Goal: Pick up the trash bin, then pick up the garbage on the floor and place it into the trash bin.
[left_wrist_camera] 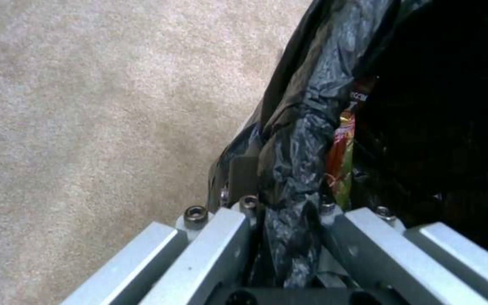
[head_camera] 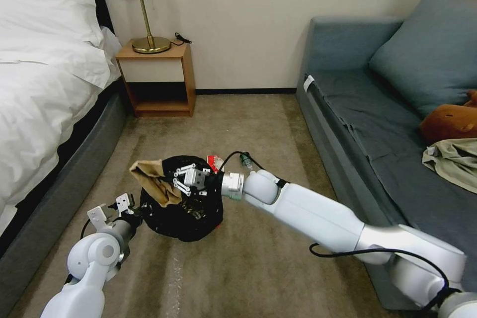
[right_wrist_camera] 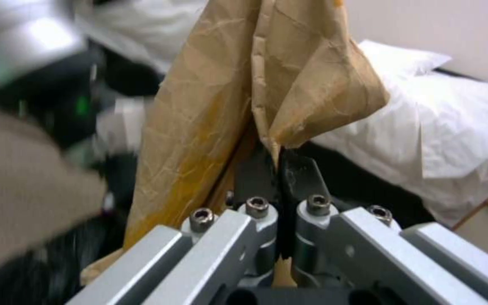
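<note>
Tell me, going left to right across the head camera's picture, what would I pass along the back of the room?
Bed → bedside table with the brass lamp on it → bare wall → blue sofa → brown plush toy lying on the sofa's seat at the far right.

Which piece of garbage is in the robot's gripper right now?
The tan crumpled paper, pinched in the right gripper over the trash bin. The red-and-white wrapper and small bottle lie on the carpet beyond it.
</note>
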You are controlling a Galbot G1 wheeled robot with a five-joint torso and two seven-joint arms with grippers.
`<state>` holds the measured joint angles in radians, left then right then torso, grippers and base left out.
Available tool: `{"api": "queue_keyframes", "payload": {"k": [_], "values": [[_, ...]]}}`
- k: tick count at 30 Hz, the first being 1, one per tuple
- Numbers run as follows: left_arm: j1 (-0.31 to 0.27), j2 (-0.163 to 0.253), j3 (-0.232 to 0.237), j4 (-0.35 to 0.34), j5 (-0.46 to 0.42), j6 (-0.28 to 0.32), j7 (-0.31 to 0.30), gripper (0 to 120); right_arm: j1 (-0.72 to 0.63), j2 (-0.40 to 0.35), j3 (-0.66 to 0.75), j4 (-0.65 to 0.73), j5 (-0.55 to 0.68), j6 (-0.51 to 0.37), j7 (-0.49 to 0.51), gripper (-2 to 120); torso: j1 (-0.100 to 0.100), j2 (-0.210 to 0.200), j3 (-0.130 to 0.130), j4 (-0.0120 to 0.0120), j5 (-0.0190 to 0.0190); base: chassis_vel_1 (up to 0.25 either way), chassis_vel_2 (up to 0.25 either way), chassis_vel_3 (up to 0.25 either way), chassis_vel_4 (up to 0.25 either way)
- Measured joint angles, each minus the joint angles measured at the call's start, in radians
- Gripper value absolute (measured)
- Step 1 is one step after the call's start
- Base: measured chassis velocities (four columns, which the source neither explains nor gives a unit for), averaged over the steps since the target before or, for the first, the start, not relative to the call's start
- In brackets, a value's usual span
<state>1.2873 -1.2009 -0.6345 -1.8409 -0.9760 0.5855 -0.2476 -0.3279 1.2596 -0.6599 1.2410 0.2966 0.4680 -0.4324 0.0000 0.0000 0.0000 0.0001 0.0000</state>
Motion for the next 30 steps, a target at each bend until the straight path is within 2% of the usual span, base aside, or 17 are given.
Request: {"api": "queue_keyframes", "payload": {"k": [7,9,10,11,12,14,17,19,20,22,23,25,29,30], "values": [[-0.003,0.003,0.006,-0.003,-0.010,0.001,-0.004,0,-0.023,0.007,0.018,-0.053,-0.044,0.019,-0.010,0,0.000,0.000,0.000,-0.0002,0.0000,0.000,0.000,0.000,0.000],[-0.008,0.003,0.006,-0.003,-0.011,0.001,-0.004,0,-0.025,0.008,0.026,-0.061,-0.049,0.023,-0.016,13,0.000,0.000,0.000,-0.0002,0.0000,0.000,0.000,0.000,0.000],[-0.008,0.003,0.006,-0.003,-0.011,0.001,-0.004,0,-0.025,0.008,0.026,-0.061,-0.049,0.023,-0.016,13,0.000,0.000,0.000,-0.0002,0.0000,0.000,0.000,0.000,0.000],[-0.011,0.003,0.006,-0.001,-0.011,0.001,-0.004,0,-0.025,0.007,0.026,-0.060,-0.049,0.023,-0.017,20,0.000,0.000,0.000,-0.0001,0.0000,0.000,0.000,0.000,0.000],[-0.011,0.003,0.006,-0.001,-0.011,0.001,-0.004,0,-0.025,0.007,0.026,-0.060,-0.049,0.023,-0.017,20,0.000,0.000,0.000,-0.0001,0.0000,0.000,0.000,0.000,0.000],[-0.015,0.003,0.006,0.001,-0.011,0.001,-0.005,0,-0.021,0.007,0.026,-0.060,-0.052,0.023,-0.023,29,0.000,0.000,0.000,-0.0002,-0.0001,0.000,0.000,0.000,0.000],[-0.016,0.003,0.006,0.002,-0.011,0.001,-0.005,0,-0.020,0.007,0.026,-0.061,-0.052,0.024,-0.023,32,0.000,0.000,0.000,-0.0002,0.0000,0.000,0.000,0.000,0.000],[-0.017,0.003,0.003,0.005,-0.011,0.000,-0.005,0,-0.020,0.006,0.027,-0.061,-0.053,0.024,-0.028,48,0.000,0.000,0.000,-0.0001,0.0000,0.000,0.000,0.000,0.000],[-0.017,0.003,0.003,0.005,-0.011,0.000,-0.005,0,-0.020,0.006,0.027,-0.061,-0.053,0.024,-0.028,48,0.000,0.000,0.000,-0.0001,0.0000,0.000,0.000,0.000,0.000],[-0.017,0.003,0.001,0.006,-0.011,0.000,-0.005,0,-0.020,0.005,0.028,-0.064,-0.055,0.024,-0.034,57,0.000,0.000,0.000,-0.0002,0.0000,0.000,0.000,0.000,0.000],[-0.017,0.003,0.001,0.006,-0.011,0.000,-0.005,0,-0.020,0.005,0.028,-0.064,-0.055,0.024,-0.034,57,0.000,0.000,0.000,-0.0002,0.0000,0.000,0.000,0.000,0.000],[-0.017,0.003,0.000,0.006,-0.011,-0.001,-0.005,0,-0.020,0.007,0.035,-0.077,-0.060,0.028,-0.043,71,0.000,0.000,0.000,-0.0002,0.0000,0.000,0.000,0.000,0.000],[-0.017,0.003,-0.001,0.006,-0.012,-0.001,-0.006,0,-0.019,0.007,0.037,-0.079,-0.061,0.029,-0.047,79,0.000,0.000,0.000,-0.0002,0.0000,0.000,0.000,0.000,0.000],[-0.017,0.003,-0.001,0.005,-0.013,-0.002,-0.007,0,-0.016,0.006,0.043,-0.080,-0.061,0.029,-0.049,88,0.000,0.000,0.000,-0.0001,-0.0001,0.000,0.000,0.000,0.000]]}}
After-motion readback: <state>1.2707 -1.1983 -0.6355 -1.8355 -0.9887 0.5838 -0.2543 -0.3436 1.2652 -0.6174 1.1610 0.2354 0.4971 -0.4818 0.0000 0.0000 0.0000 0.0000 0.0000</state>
